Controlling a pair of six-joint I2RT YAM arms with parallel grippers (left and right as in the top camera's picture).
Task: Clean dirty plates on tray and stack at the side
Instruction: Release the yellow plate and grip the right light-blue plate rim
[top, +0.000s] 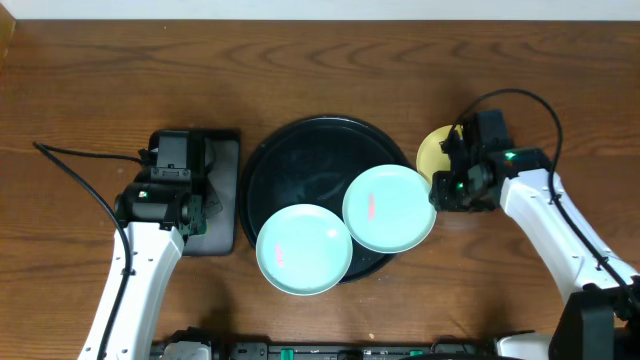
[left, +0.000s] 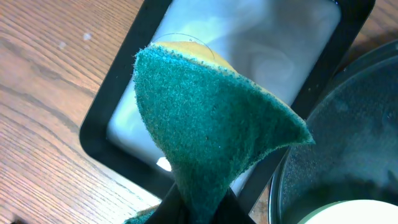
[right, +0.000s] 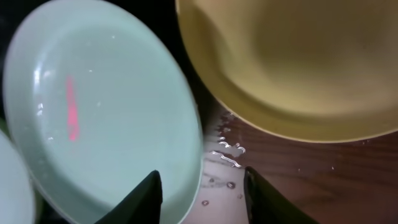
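Observation:
Two pale mint plates lie on the round black tray: one at its front rim, the other at its right rim, showing a red smear. A yellow plate sits on the table right of the tray, partly under my right arm. My right gripper is open, and its fingers straddle the right mint plate's edge, one over the plate and one outside it. My left gripper is shut on a green-and-yellow sponge above the small rectangular tray.
The rectangular black tray with its grey inside lies left of the round tray, whose rim is close beside it. Water drops wet the wooden table between the mint plate and the yellow plate. A cable trails at the far left.

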